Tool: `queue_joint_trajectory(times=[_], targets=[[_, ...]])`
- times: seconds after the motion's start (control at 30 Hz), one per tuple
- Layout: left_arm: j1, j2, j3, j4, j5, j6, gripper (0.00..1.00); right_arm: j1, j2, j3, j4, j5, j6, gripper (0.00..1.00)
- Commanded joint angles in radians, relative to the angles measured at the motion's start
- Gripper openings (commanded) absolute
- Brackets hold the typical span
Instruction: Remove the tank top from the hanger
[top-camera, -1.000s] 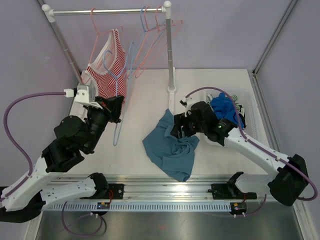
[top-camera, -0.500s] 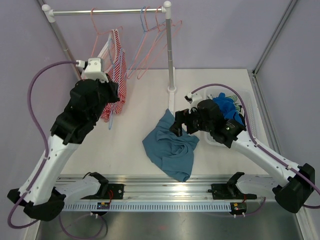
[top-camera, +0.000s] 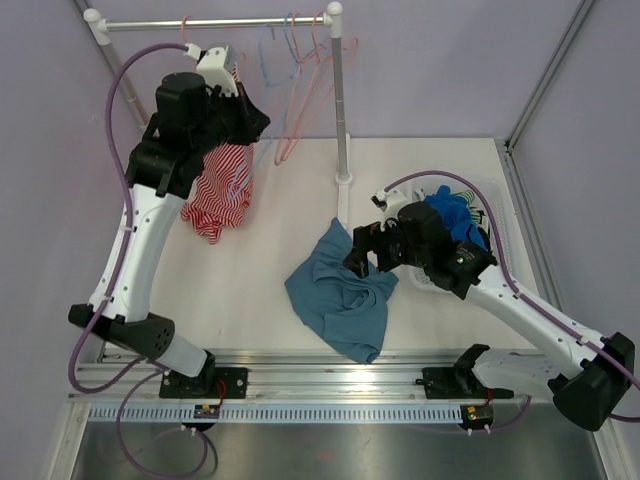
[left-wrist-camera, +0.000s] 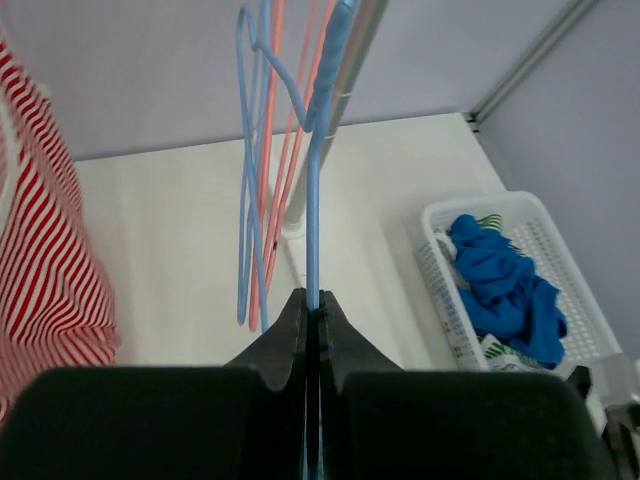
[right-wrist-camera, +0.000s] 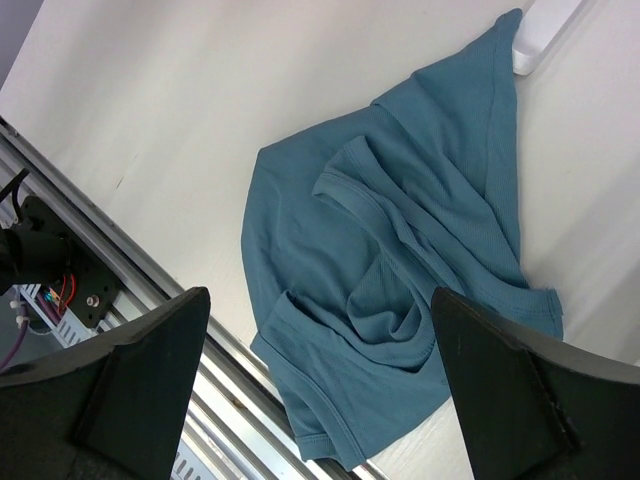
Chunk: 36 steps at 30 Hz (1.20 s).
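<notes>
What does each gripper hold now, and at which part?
The left gripper pinches the blue hanger on a straight stretch of its wire. The right gripper is open and holds nothing.

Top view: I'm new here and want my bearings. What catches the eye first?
A red-striped tank top dangles at back left, under the raised left gripper, which is shut on a blue hanger. A teal shirt lies crumpled mid-table below the open right gripper.
</notes>
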<state>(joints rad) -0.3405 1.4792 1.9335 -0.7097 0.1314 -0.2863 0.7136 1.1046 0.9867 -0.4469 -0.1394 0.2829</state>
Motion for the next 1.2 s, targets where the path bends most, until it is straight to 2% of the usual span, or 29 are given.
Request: queue_joint_trajectory(times=[0.0, 0.07, 0.1, 0.27, 0.4, 0.53, 0.67, 0.87, 1.0, 1.17], targets=[[0.001, 0.091, 0.185, -0.039, 0.197, -0.020, 0.00, 0.003, 0.001, 0.006, 0.005, 0.011, -0.030, 0.99], [0.000, 0.121, 0.239, -0.042, 0.237, -0.050, 0.00, 0.003, 0.008, 0.006, 0.004, 0.020, -0.033, 0.99], [0.000, 0.128, 0.239, -0.027, 0.214, -0.057, 0.00, 0.003, 0.011, 0.006, 0.002, 0.024, -0.036, 1.00], [0.000, 0.138, 0.263, -0.048, -0.008, -0.068, 0.00, 0.003, 0.011, 0.003, 0.000, 0.014, -0.044, 1.00], [0.000, 0.153, 0.269, -0.044, -0.082, -0.070, 0.00, 0.003, 0.017, 0.003, -0.001, 0.024, -0.062, 1.00], [0.000, 0.194, 0.266, 0.041, -0.110, -0.054, 0.00, 0.001, 0.029, 0.015, -0.003, 0.021, -0.062, 0.99], [0.000, 0.265, 0.376, 0.033, -0.157, -0.028, 0.00, 0.003, 0.032, 0.012, -0.003, 0.021, -0.068, 1.00], [0.001, 0.352, 0.418, 0.095, -0.220, 0.024, 0.00, 0.003, 0.035, 0.012, -0.003, 0.018, -0.068, 1.00], [0.003, 0.433, 0.475, 0.128, -0.200, 0.073, 0.00, 0.003, 0.034, 0.009, 0.002, 0.008, -0.065, 0.99], [0.008, 0.472, 0.476, 0.182, -0.187, 0.096, 0.00, 0.003, 0.038, -0.017, 0.025, -0.016, -0.054, 0.99]])
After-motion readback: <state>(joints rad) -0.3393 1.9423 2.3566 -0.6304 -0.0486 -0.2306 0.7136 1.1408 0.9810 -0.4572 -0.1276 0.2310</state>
